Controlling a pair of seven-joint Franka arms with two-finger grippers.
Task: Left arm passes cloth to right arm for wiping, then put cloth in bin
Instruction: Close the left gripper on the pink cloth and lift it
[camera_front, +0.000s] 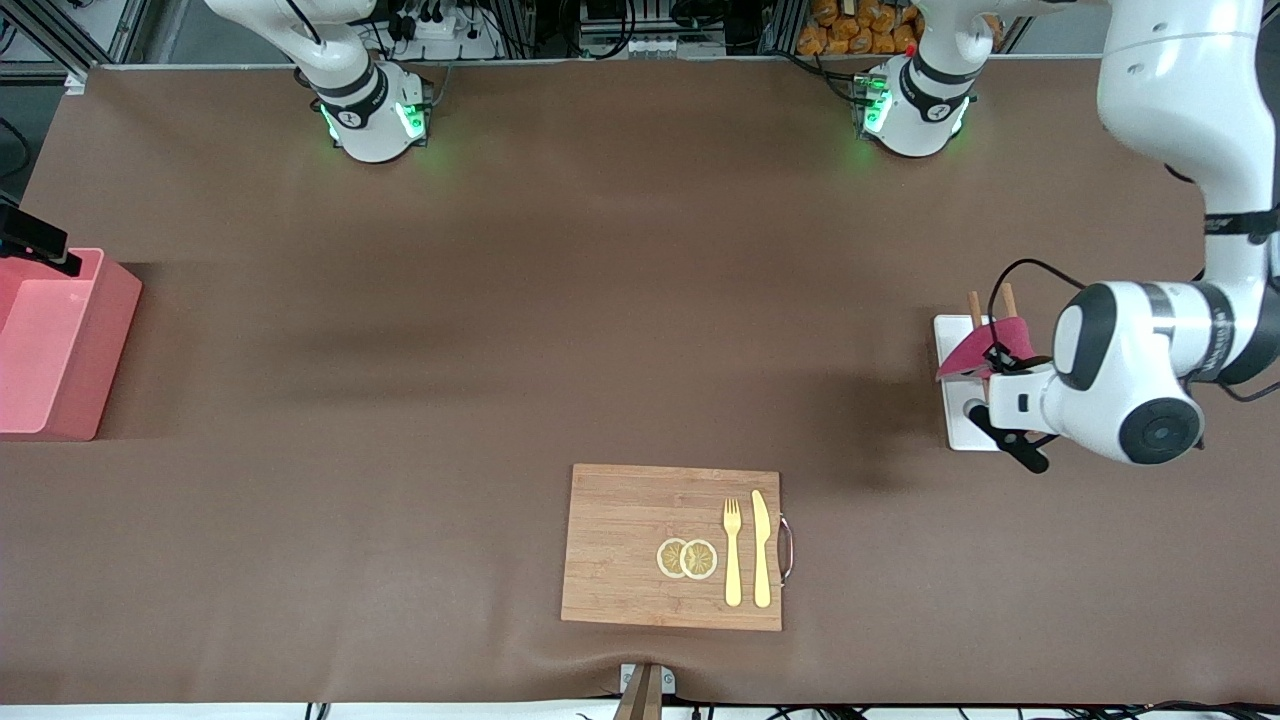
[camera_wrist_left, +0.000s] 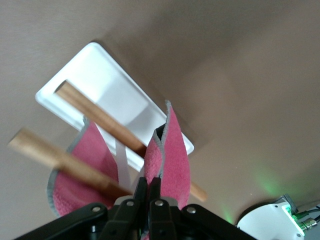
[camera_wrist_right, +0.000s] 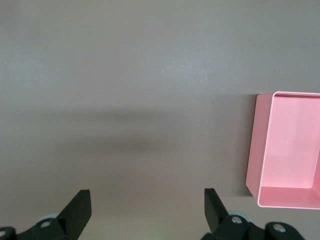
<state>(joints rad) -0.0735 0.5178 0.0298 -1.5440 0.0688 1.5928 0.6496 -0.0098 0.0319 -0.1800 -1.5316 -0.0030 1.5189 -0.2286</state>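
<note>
1. Left gripper, fingers clenched on the cloth, over the white rack at the table's left-arm end.
2. Right gripper, fingers released, waits near the bin.
3. Risk: cloth draped over the wooden pegs may snag when lifted, dragging the rack.

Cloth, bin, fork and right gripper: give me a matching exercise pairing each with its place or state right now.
Things:
1. cloth
2. bin
3. fork
4. right gripper

Places or states:
A. lying on the wooden board beside the knife
B. open over bare table
C. draped on the wooden pegs of the white rack, pinched by the left gripper
D. standing at the right arm's end of the table

Pairs: 1-C, 2-D, 3-A, 4-B
</note>
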